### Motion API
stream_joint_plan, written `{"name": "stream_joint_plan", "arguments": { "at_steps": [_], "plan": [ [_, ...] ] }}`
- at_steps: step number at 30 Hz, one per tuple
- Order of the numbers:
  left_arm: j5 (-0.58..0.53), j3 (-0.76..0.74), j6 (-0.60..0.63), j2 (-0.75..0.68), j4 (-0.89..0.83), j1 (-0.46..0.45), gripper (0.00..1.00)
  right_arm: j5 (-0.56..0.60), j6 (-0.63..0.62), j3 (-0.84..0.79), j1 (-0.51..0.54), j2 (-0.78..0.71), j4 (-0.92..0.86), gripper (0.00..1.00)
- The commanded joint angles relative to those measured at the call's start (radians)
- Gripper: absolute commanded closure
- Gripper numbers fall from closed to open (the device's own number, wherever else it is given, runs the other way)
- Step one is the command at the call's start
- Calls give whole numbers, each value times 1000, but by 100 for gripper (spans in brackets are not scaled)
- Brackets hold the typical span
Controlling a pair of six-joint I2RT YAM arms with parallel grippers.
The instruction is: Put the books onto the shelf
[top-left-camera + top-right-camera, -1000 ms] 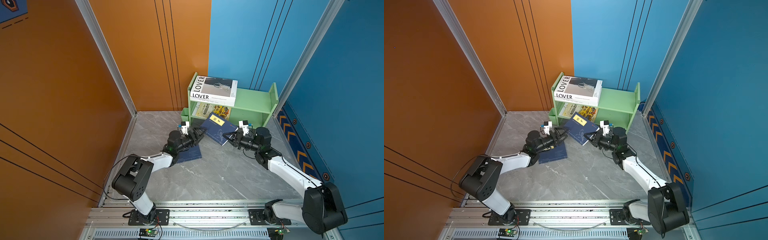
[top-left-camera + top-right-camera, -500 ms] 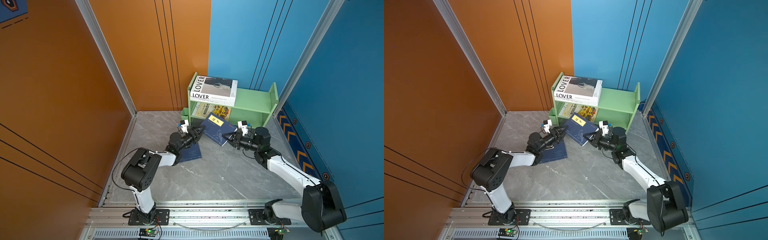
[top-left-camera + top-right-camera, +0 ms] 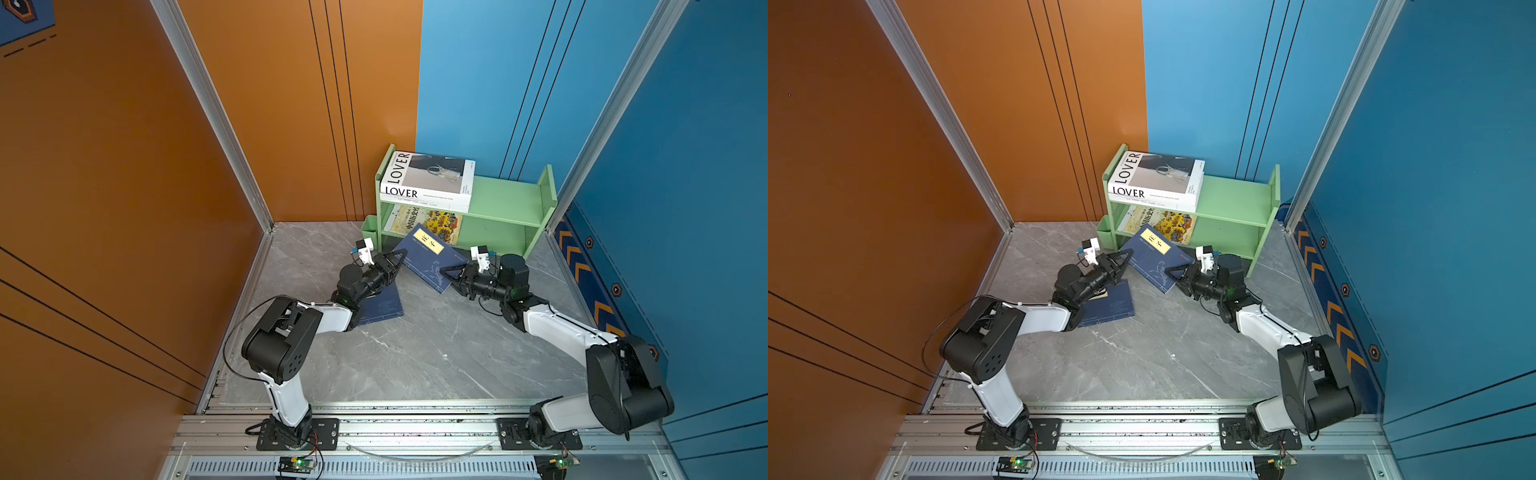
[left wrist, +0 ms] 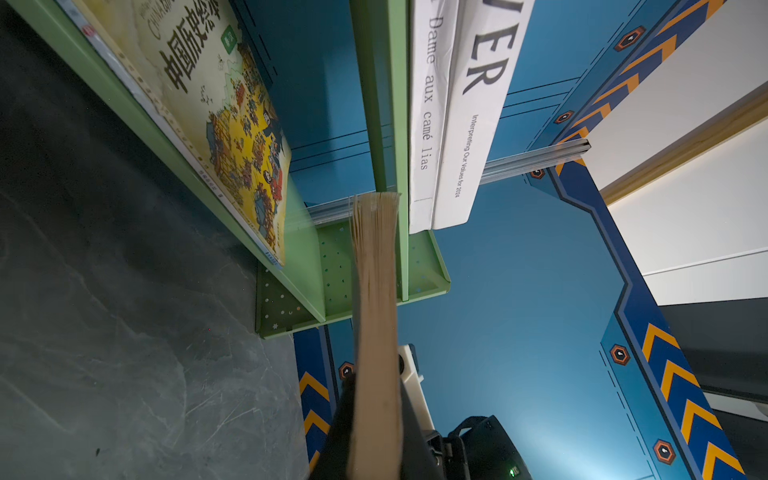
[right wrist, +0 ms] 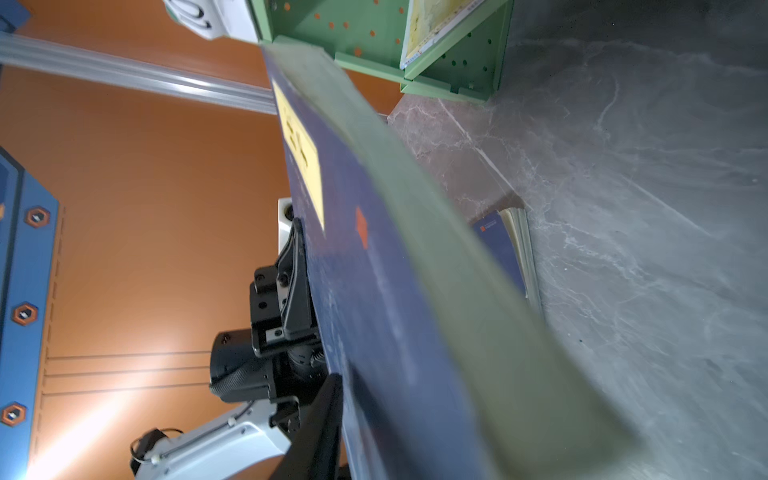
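A navy book with a yellow label (image 3: 428, 255) (image 3: 1156, 259) hangs tilted in front of the light green shelf (image 3: 507, 195). My left gripper (image 3: 392, 264) (image 4: 376, 399) is shut on its left edge, whose tan page block (image 4: 374, 311) runs out from the jaws. My right gripper (image 3: 451, 272) sits around the book's right corner. One of its fingers (image 5: 320, 415) lies beside the cover (image 5: 374, 270) and the other is hidden. A second navy book (image 3: 382, 307) (image 5: 496, 249) lies flat on the floor under my left arm. The white "LOVER" book (image 3: 428, 178) tops the shelf. A yellow illustrated book (image 3: 432, 218) (image 4: 232, 124) lies on the left of the lower tier.
A small green cup (image 3: 369, 232) hangs on the shelf's left end. Under "LOVER" lies another white book (image 4: 428, 104). An orange wall closes the left side. A blue wall with orange chevrons (image 3: 582, 266) closes the right. A metal rail (image 3: 415, 428) runs along the front.
My left gripper has closed on the navy book's left edge, and that arm's elbow has swung in. The right gripper's jaws have eased apart a little. The book has barely moved.
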Motion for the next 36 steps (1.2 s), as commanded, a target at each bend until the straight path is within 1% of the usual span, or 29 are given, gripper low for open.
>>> {"name": "stream_joint_plan", "arguments": {
  "at_steps": [1, 6, 12, 19, 24, 28, 29, 32, 35, 36],
  "plan": [
    [-83, 22, 32, 21, 93, 6, 100, 27, 81, 8, 3, 42, 157, 61],
    [-126, 68, 31, 58, 89, 7, 100, 50, 149, -11, 44, 98, 281, 58],
    [-189, 79, 32, 80, 92, 8, 100, 96, 201, -31, 65, 117, 369, 61],
    [-233, 82, 4, 109, 123, 4, 100, 138, 225, -35, 70, 142, 414, 72],
    [-250, 86, -7, 119, 125, 2, 100, 155, 274, -25, 76, 188, 504, 81],
    [-247, 93, -4, 114, 93, 6, 99, 180, 264, -21, 59, 196, 509, 85],
    [-246, 97, -2, 112, 78, 7, 94, 180, 260, -17, 53, 198, 505, 86],
    [-227, 116, -1, 105, 4, 15, 85, 162, 228, 22, 29, 206, 456, 87],
    [-212, 139, 4, 105, -49, 21, 76, 146, 144, 84, 19, 214, 333, 88],
    [-205, 149, 8, 105, -67, 22, 71, 143, 113, 105, 17, 219, 288, 88]
  ]
}}
